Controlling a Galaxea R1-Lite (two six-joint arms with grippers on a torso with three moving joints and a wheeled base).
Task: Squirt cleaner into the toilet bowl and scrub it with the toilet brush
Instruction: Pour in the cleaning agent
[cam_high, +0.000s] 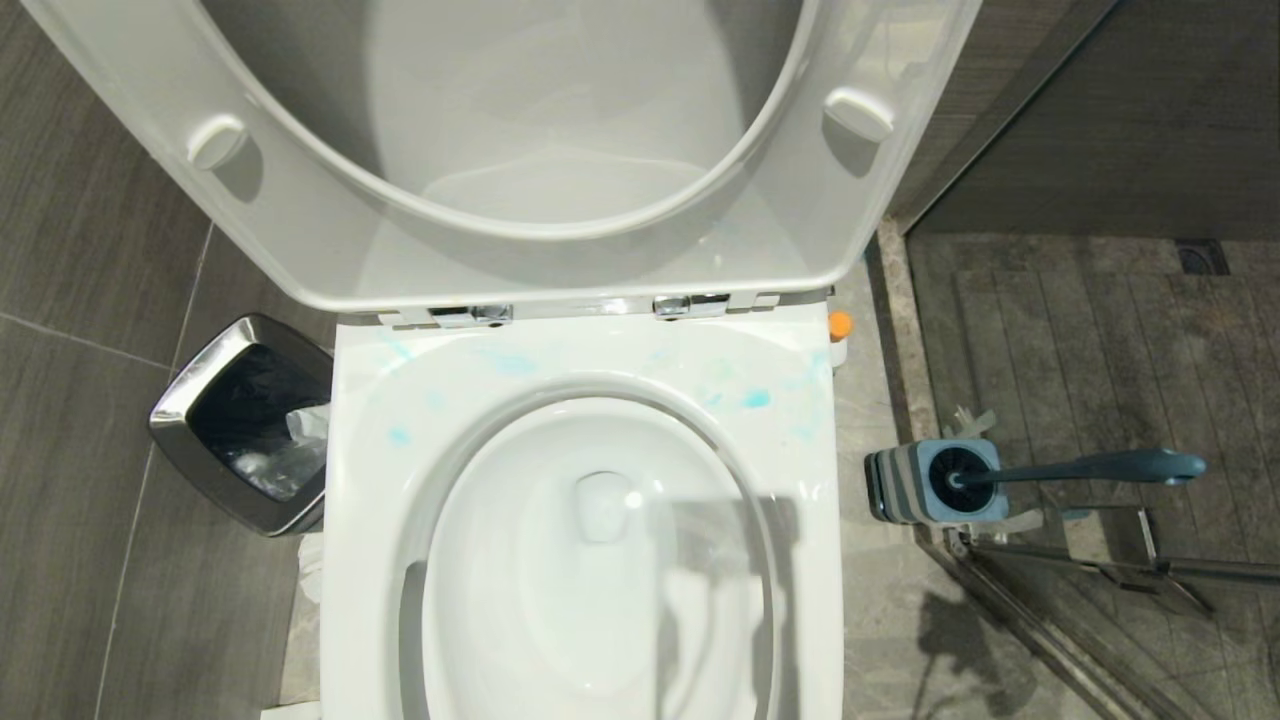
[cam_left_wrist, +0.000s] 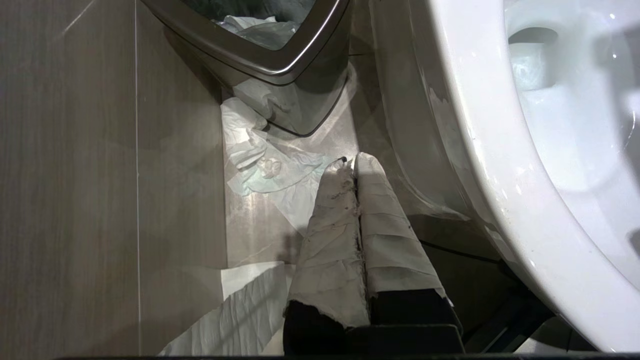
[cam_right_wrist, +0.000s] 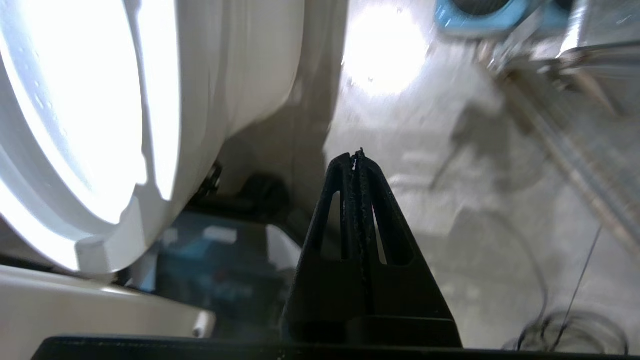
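The toilet bowl (cam_high: 372, 500) fills the middle of the head view with its seat and lid (cam_high: 300, 220) raised; blue smears mark the back of the rim. Only the orange cap and a bit of the white bottle of the cleaner (cam_high: 839, 324) show, on the floor beside the bowl's back right corner. The toilet brush (cam_high: 1095, 467) stands in its square base (cam_high: 900, 485) on the floor to the right, handle leaning right. Neither gripper is in the head view. My left gripper (cam_left_wrist: 354, 162), wrapped in white tape, is shut and empty, low beside the bowl (cam_left_wrist: 480, 150). My right gripper (cam_right_wrist: 357, 156) is shut and empty over the floor right of the bowl (cam_right_wrist: 100, 125).
A square steel bin (cam_high: 200, 400) with rubbish stands left of the bowl, also seen in the left wrist view (cam_left_wrist: 260, 60). Crumpled tissue (cam_left_wrist: 260, 165) lies on the floor beside it. A glass shower door rail (cam_high: 1100, 570) runs along the right, behind the brush base (cam_right_wrist: 495, 17).
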